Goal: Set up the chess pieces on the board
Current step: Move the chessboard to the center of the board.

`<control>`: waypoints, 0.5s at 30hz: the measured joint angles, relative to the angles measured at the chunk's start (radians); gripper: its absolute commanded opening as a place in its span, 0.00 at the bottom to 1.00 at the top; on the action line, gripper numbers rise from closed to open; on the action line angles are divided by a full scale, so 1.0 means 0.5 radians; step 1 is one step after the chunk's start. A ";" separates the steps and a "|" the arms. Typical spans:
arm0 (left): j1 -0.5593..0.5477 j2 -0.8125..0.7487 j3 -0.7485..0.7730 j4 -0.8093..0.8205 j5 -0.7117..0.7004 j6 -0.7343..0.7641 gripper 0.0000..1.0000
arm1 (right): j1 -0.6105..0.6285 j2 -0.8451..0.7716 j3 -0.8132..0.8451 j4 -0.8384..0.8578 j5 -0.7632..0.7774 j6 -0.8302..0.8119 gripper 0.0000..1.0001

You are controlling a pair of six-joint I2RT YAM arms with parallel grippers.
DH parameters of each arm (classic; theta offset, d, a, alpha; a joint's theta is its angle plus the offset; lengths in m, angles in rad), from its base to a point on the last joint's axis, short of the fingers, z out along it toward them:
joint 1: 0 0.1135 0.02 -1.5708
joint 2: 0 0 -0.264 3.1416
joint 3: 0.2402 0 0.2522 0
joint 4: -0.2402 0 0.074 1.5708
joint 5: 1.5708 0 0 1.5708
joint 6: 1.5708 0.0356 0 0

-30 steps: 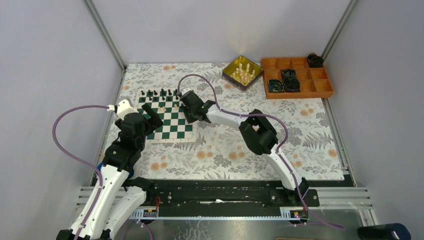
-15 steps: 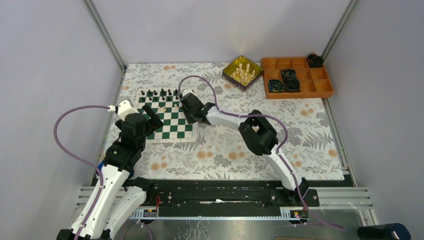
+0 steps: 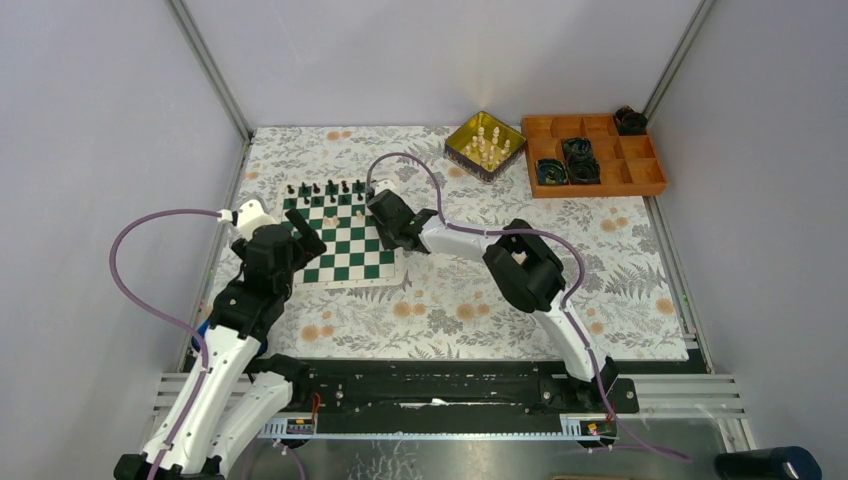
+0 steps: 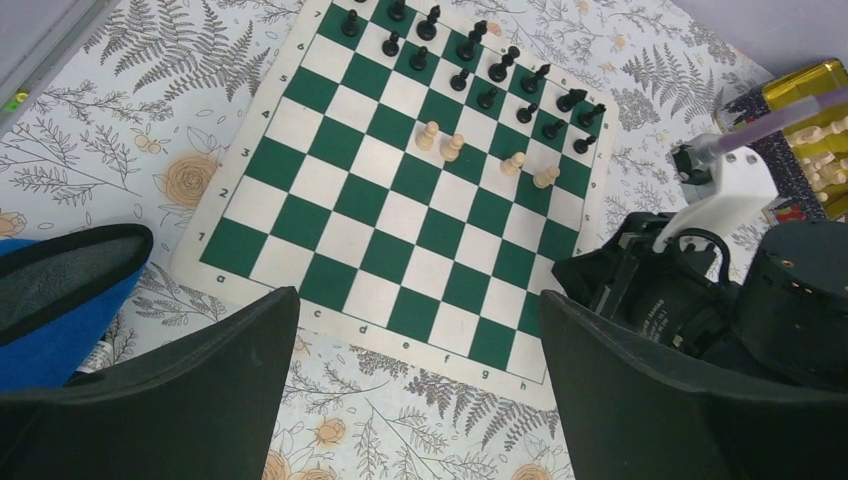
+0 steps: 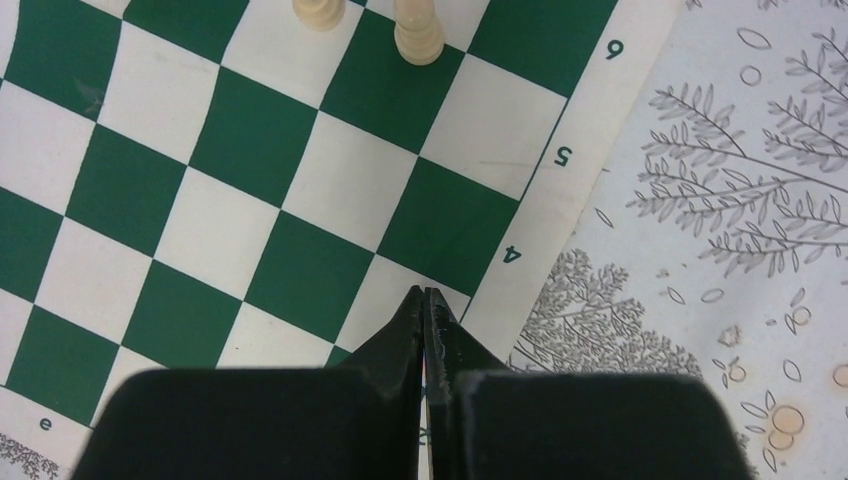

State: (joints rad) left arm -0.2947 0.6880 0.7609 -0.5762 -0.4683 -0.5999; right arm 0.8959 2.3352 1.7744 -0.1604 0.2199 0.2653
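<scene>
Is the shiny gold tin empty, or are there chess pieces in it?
Not empty. The gold tin has several cream-white chess pieces inside it, as the top camera shows.

Checkered board, black pieces along far rows, four cream pieces

White arms, black joints, each trailing a purple cable.

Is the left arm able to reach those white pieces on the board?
Probably yes. The left gripper hovers over the board's near edge, jaws open, and the white pieces stand on bare squares ahead. The right gripper is shut on the board's right edge, moving the board to the right.
</scene>
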 measured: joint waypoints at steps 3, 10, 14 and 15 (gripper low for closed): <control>0.000 0.022 0.000 0.000 -0.008 -0.001 0.96 | -0.010 -0.046 -0.076 0.020 0.010 0.012 0.00; 0.000 0.095 -0.001 0.000 -0.023 -0.002 0.96 | -0.074 -0.198 -0.323 0.073 0.011 0.058 0.00; 0.000 0.135 -0.025 0.002 -0.024 -0.018 0.95 | -0.142 -0.302 -0.484 0.098 0.011 0.082 0.00; 0.000 0.146 -0.031 0.002 -0.024 -0.024 0.95 | -0.160 -0.325 -0.520 0.105 0.011 0.087 0.00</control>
State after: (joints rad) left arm -0.2947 0.7612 0.7452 -0.5755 -0.4805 -0.6117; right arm 0.8158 2.1727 1.5143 -0.1078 0.2253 0.3088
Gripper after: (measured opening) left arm 0.957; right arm 0.010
